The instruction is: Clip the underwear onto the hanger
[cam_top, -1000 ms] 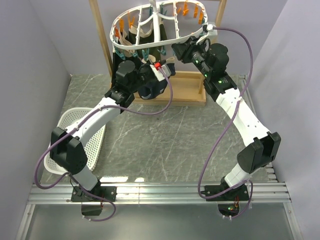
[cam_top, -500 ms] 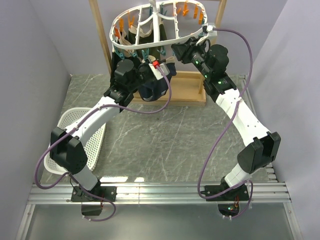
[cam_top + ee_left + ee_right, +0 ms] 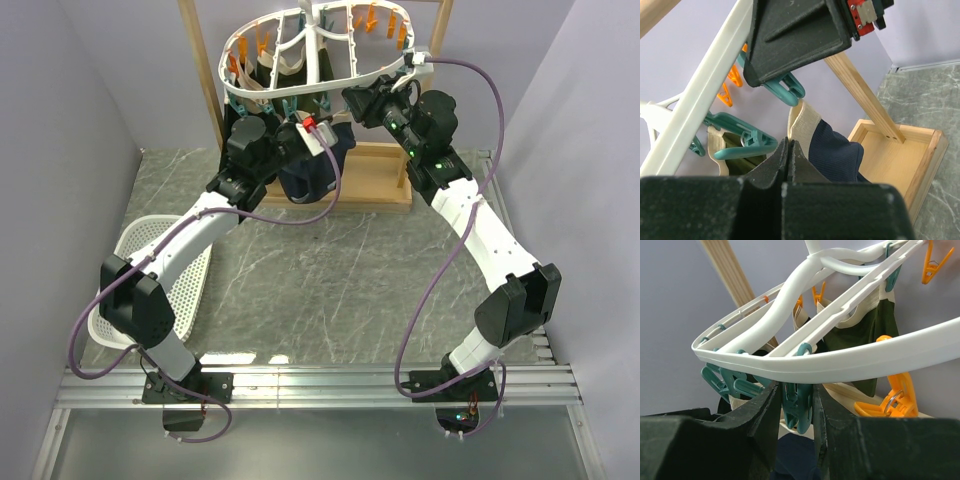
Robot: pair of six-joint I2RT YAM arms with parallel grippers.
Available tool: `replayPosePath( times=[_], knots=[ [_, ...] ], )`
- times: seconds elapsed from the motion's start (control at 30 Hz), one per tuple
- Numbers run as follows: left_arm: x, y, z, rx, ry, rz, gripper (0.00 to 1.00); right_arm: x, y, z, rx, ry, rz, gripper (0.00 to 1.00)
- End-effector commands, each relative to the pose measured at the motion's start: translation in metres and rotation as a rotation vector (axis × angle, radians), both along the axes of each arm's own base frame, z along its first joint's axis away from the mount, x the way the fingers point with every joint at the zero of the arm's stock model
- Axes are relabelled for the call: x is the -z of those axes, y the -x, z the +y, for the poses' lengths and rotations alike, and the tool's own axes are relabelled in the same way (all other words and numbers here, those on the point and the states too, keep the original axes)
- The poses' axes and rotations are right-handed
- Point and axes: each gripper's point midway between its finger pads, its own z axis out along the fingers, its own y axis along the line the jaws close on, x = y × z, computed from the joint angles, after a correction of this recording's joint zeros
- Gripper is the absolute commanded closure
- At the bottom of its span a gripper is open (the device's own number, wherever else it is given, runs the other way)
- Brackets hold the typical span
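Grey marbled counter [image 3: 330, 290] across the middle of the overhead view. Wooden frame stand [image 3: 200, 80] at its far edge, upper centre, with a tray-like base. Both arms reaching from the bottom edge toward upper centre, left arm from lower left, right arm from lower right. White mesh basket [image 3: 125, 245] lying mid left on the counter, beside the left arm, well apart from the stand. Hanger [image 3: 840, 365] hung at top centre of the overhead view, tilted, a white oval ring with inner ribs; sweeping across the middle of the right wrist view. Underwear [image 3: 835, 150] dangling just under the hanger's near rim, in front of the stand base; navy cloth at centre of the left wrist view, beige waistband standing upright. Olive-green garment [image 3: 885, 325] clipped on the hanger, upper right of the right wrist view. Left gripper [image 3: 789, 147] at bottom centre of its own view, jaws pressed together, pinching the waistband edge of the underwear as far as visible. Right gripper [image 3: 796, 390] right under the rim, jaws partly closed around a teal peg [image 3: 797, 412], touching its sides. Peg tip just above the waistband top in the left wrist view; biting the cloth or not, cannot tell. Orange pegs [image 3: 892, 395] on the rim, lower right and top right of the right wrist view.
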Motion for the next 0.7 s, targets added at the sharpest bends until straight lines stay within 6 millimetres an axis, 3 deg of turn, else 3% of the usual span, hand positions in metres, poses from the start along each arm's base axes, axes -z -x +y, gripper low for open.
replayPosePath(
  times=[0.0,0.67],
  knots=[
    [-0.045,0.012,0.007,0.023,0.069,-0.083,1.0,-0.026,0.013,-0.009,0.006,-0.012,-0.073,1.0],
    [-0.052,0.025,0.006,0.081,0.079,-0.099,1.0,-0.019,0.012,-0.01,0.011,0.007,-0.086,1.0]
  ],
)
